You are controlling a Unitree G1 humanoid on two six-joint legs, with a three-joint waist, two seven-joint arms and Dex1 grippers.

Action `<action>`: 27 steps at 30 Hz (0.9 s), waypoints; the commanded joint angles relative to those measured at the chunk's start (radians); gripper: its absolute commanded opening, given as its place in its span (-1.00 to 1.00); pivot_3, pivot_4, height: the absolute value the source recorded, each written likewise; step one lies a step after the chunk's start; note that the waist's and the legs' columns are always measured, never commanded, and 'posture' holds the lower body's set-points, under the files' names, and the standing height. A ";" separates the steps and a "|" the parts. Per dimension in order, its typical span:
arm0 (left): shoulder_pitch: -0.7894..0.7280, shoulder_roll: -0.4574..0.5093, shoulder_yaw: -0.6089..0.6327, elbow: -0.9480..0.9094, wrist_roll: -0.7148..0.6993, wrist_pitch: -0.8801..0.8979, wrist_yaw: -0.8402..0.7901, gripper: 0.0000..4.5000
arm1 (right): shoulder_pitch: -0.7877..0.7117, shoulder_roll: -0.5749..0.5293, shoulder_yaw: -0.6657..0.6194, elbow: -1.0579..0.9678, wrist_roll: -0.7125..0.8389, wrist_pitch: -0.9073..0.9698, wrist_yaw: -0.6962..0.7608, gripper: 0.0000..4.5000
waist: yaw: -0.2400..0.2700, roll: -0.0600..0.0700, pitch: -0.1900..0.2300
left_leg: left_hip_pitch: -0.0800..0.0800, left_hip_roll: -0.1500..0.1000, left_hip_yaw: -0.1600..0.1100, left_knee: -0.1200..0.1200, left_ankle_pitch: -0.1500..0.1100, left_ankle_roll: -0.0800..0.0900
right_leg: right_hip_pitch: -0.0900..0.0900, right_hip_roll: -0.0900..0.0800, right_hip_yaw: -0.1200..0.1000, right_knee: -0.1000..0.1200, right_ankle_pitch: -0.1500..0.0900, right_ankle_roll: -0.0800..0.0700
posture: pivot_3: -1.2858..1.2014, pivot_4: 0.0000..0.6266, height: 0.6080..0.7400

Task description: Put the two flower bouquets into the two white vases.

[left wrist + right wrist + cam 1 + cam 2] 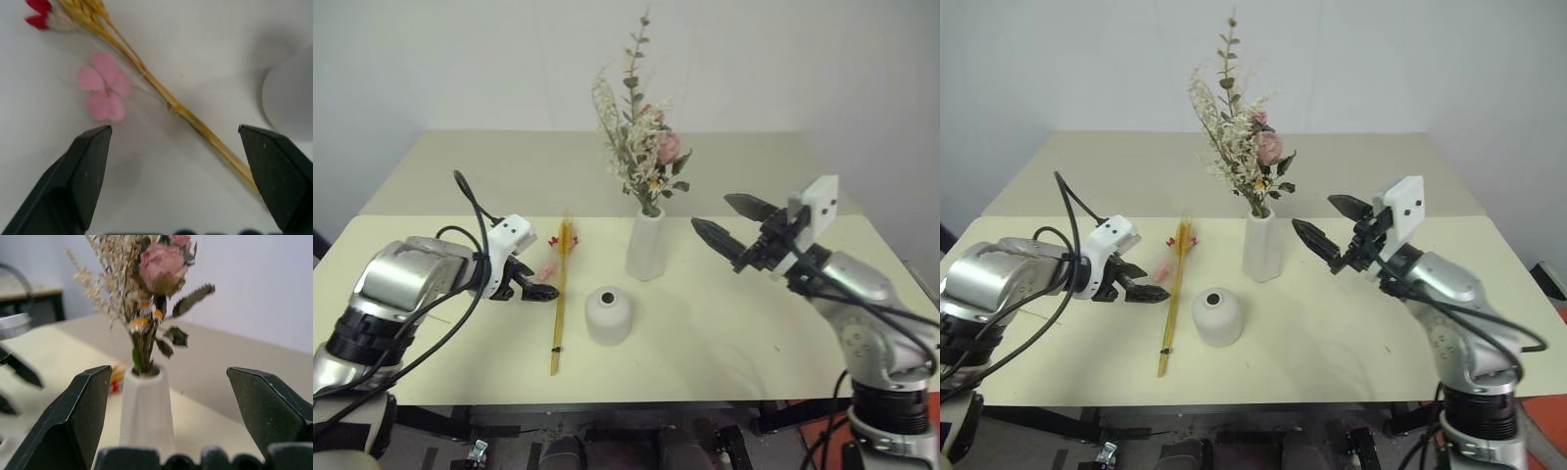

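The bushy bouquet [644, 147] of pale sprigs, green leaves and a pink bloom stands upright in the tall white vase [646, 245] at the middle of the table. To the right of that vase and apart from it, my right gripper [713, 213] is open and empty, pointing towards it. The thin golden wheat-like bouquet [559, 304] lies flat on the table, its red and pink flowers [105, 93] at the far end. Just right of its stems stands the short round white vase [608, 313], empty. My left gripper [540, 284] is open, angled down just above and left of the stems [161, 93].
The cream table [724, 343] has its front edge close to me. A second table [509, 162] adjoins it behind, against a pale wall. Black cables [475, 211] loop over my left arm.
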 commanded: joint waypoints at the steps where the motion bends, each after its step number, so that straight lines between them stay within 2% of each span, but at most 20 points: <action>1: -0.087 -0.084 -0.052 0.123 0.060 0.064 0.085 1.00 | -0.035 -0.163 -0.058 0.010 0.136 0.095 0.198 0.98 | -0.004 -0.001 0.000 | 0.000 0.000 0.000 0.000 0.000 0.000 | 0.000 0.000 0.000 0.000 0.000 0.000 | 0.03 -0.52 1.00; 2: -0.105 -0.108 -0.064 0.158 0.075 0.064 0.101 1.00 | -0.035 -0.213 -0.059 0.022 0.154 0.108 0.253 0.98 | -0.002 0.000 0.000 | 0.000 0.000 0.000 0.000 0.000 0.000 | 0.000 0.000 0.000 0.000 0.000 0.000 | 0.03 -0.52 1.00; 4: -0.138 -0.159 -0.098 0.252 0.123 0.028 0.140 0.83 | -0.035 -0.318 -0.073 0.056 0.184 0.114 0.382 1.00 | -0.001 -0.002 0.001 | -0.001 -0.001 0.000 0.000 0.000 0.000 | 0.000 0.000 0.000 -0.001 0.000 0.000 | 0.03 -0.52 1.00; 8: -0.178 -0.219 -0.116 0.361 0.182 -0.037 0.174 0.32 | -0.019 -0.443 -0.090 0.107 0.202 0.077 0.582 1.00 | 0.004 -0.001 0.001 | 0.001 -0.001 -0.001 0.000 0.000 0.000 | 0.002 0.000 0.000 -0.002 0.000 0.000 | 0.03 -0.52 1.00; 12: -0.189 -0.253 -0.092 0.417 0.214 -0.093 0.192 -0.30 | 0.005 -0.493 -0.083 0.137 0.165 0.021 0.687 1.00 | 0.012 -0.002 0.001 | 0.007 -0.001 -0.001 0.000 0.000 0.000 | 0.008 0.000 0.000 -0.002 0.000 0.001 | 0.03 -0.52 1.00; 17: -0.157 -0.237 0.021 0.372 0.211 -0.164 0.216 -0.99 | 0.037 -0.502 -0.087 0.147 0.134 -0.019 0.724 1.00 | 0.015 -0.002 0.002 | 0.011 -0.001 -0.001 0.000 0.000 0.000 | 0.011 -0.001 0.000 -0.003 -0.001 0.000 | 0.03 -0.52 1.00; 21: -0.062 -0.256 0.195 0.267 0.194 -0.380 0.277 -0.99 | 0.058 -0.496 -0.094 0.143 0.130 -0.028 0.721 1.00 | 0.015 -0.003 0.002 | 0.007 -0.001 0.000 0.000 0.000 0.000 | 0.009 -0.001 0.001 -0.003 -0.001 0.001 | 0.03 -0.52 1.00; 24: 0.009 -0.313 0.414 0.138 0.058 -0.596 0.227 -0.99 | 0.071 -0.478 -0.092 0.143 0.121 -0.039 0.701 1.00 | 0.024 -0.004 0.003 | 0.006 -0.001 0.000 0.000 0.000 0.000 | 0.009 -0.002 0.000 -0.004 0.000 0.000 | 0.03 -0.52 1.00; 27: 0.042 -0.327 0.524 0.034 -0.105 -0.643 0.100 -0.99 | 0.071 -0.465 -0.086 0.147 0.120 -0.047 0.690 1.00 | 0.026 -0.006 0.004 | 0.004 -0.001 0.000 0.001 0.000 0.000 | 0.009 -0.002 0.000 -0.005 0.001 0.000 | 0.03 -0.52 1.00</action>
